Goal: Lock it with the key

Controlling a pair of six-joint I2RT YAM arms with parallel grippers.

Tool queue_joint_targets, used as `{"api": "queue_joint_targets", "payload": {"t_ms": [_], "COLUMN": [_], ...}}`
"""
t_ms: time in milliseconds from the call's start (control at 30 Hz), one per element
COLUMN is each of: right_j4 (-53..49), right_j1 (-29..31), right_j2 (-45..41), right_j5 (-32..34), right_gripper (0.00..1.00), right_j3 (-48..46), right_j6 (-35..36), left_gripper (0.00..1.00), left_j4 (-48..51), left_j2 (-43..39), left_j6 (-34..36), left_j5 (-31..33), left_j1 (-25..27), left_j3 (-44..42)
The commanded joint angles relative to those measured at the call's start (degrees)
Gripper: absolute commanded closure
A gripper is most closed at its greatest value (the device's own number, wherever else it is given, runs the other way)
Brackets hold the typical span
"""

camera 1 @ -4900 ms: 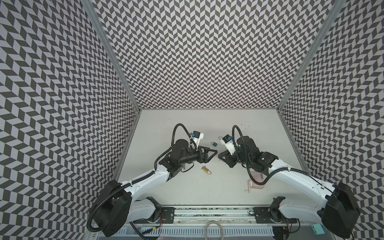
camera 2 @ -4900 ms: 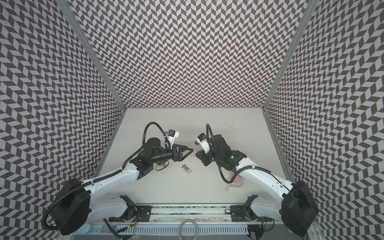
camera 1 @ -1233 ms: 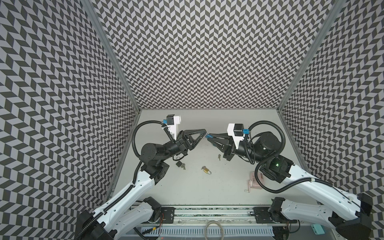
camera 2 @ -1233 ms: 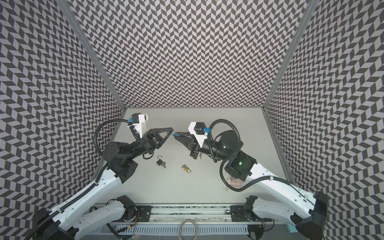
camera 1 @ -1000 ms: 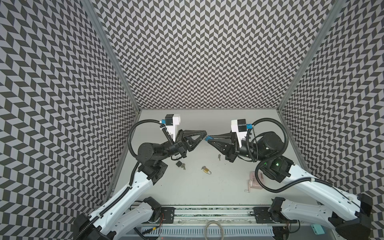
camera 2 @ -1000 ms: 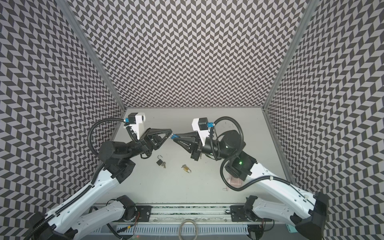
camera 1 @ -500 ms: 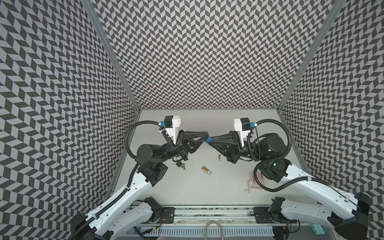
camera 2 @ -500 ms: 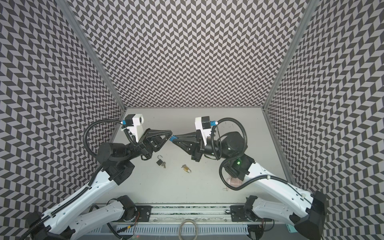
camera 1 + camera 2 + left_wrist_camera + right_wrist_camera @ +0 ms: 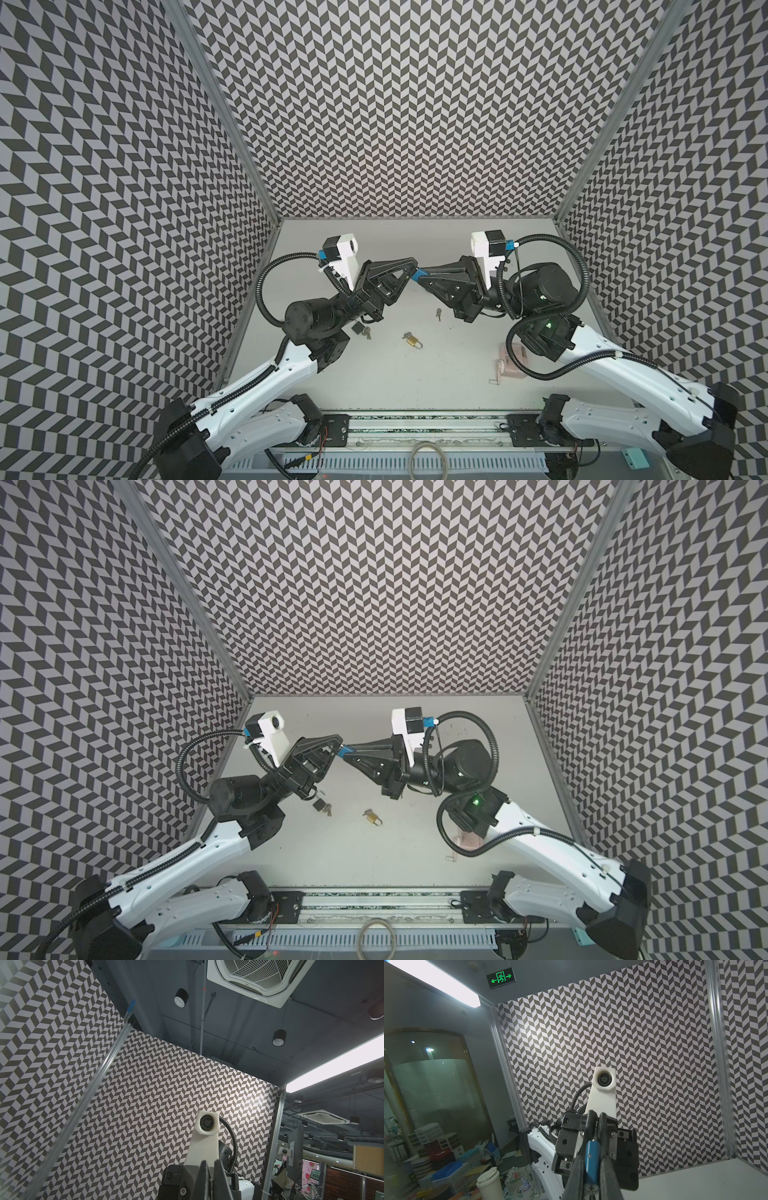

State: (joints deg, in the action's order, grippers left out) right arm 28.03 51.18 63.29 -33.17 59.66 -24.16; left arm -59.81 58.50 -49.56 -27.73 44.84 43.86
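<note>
Both grippers are raised above the table point(image 9: 415, 386) and meet tip to tip in both top views. My right gripper point(image 9: 419, 276) point(image 9: 347, 752) point(image 9: 591, 1155) is shut on a small blue lock point(image 9: 420, 273) point(image 9: 343, 751) point(image 9: 591, 1157), held lengthwise between its fingers. My left gripper point(image 9: 413, 272) point(image 9: 340, 746) point(image 9: 211, 1167) point(image 9: 596, 1118) is shut, its tips against the lock's far end. Only a thin metal sliver shows between those tips; it looks like the key, mostly hidden.
On the table lie a black padlock with keys point(image 9: 359, 329) point(image 9: 320, 805), a brass padlock point(image 9: 412, 340) point(image 9: 374, 818), loose keys point(image 9: 437, 279) and a pink thing point(image 9: 510, 365) point(image 9: 467, 839) by the right arm. Patterned walls close three sides.
Since the earliest frames both grippers have closed, lifted off the table and come together. Over the last second they stay tip to tip while both wrists shift slightly.
</note>
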Motion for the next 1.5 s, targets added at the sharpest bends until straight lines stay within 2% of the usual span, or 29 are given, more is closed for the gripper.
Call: {"api": "queue_joint_targets", "payload": {"t_ms": [0,133,167,200,267,333,367,433,567,733,800,967,1067,1367,1467], "right_j4": [-0.04,-9.33,-11.27,-12.54,-15.02,-17.63,-18.96,-22.11,-30.24,-40.2,-42.36,-44.62,-44.73,-44.67,-44.56], "right_j1": [0.5,-1.21,-2.02,-2.77,-4.79,-6.88,-8.18,-10.95,-15.58,-16.98,-17.01,-17.05,-17.03,-17.04,-17.06], "right_j2": [-1.04,-2.99,-3.2,-3.48,-4.11,-4.89,-5.41,-5.91,-5.69,-3.71,-2.58,-0.18,0.55,0.14,0.0], "right_j5": [3.36,2.27,1.14,0.28,-2.02,-3.16,-3.93,-5.86,-12.02,-16.4,-18.51,-21.77,-22.54,-21.42,-21.06], "right_gripper": [1.0,1.0,1.0,1.0,1.0,1.0,1.0,1.0,1.0,1.0,1.0,1.0,1.0,1.0,1.0], "right_j3": [2.97,3.08,3.32,3.36,3.38,3.34,3.27,3.65,6.16,10.37,11.41,12.5,12.52,12.14,12.0], "right_j6": [3.73,6.44,6.26,6.11,5.43,5.43,5.4,5.82,9.0,14.27,15.32,16.06,16.39,16.95,17.04], "left_gripper": [1.0,1.0,0.94,0.84,0.51,0.29,0.22,0.18,0.22,0.31,0.35,0.35,0.39,0.64,0.77], "left_j4": [12.87,19.01,20.45,21.46,23.6,27.57,29.91,34.12,44.27,49.02,50.95,52.5,53.57,54.36,54.44], "left_j2": [0.99,-2.78,-3.66,-4.48,-6.03,-7.25,-7.8,-8.22,-7.05,-4.31,-3.75,-2.15,-0.97,0.44,0.36], "left_j6": [-0.58,1.33,1.7,1.76,2.01,2.98,3.43,4.76,11.47,18.23,20.71,23.35,24.66,26.51,26.61], "left_j5": [-9.58,-11.48,-11.88,-12.18,-12.82,-12.55,-12.35,-12.94,-16.34,-25.21,-25.98,-27.21,-27.33,-27.63,-27.35], "left_j1": [0.81,-4.08,-5.72,-7.06,-9.97,-12.76,-14.35,-17.21,-19.47,-18.65,-17.7,-15.39,-13.71,-11.27,-11.29], "left_j3": [-0.22,2.89,3.6,3.96,4.83,5.79,6.34,7.3,10.83,13.16,13.98,15.37,16.0,16.74,16.7]}}
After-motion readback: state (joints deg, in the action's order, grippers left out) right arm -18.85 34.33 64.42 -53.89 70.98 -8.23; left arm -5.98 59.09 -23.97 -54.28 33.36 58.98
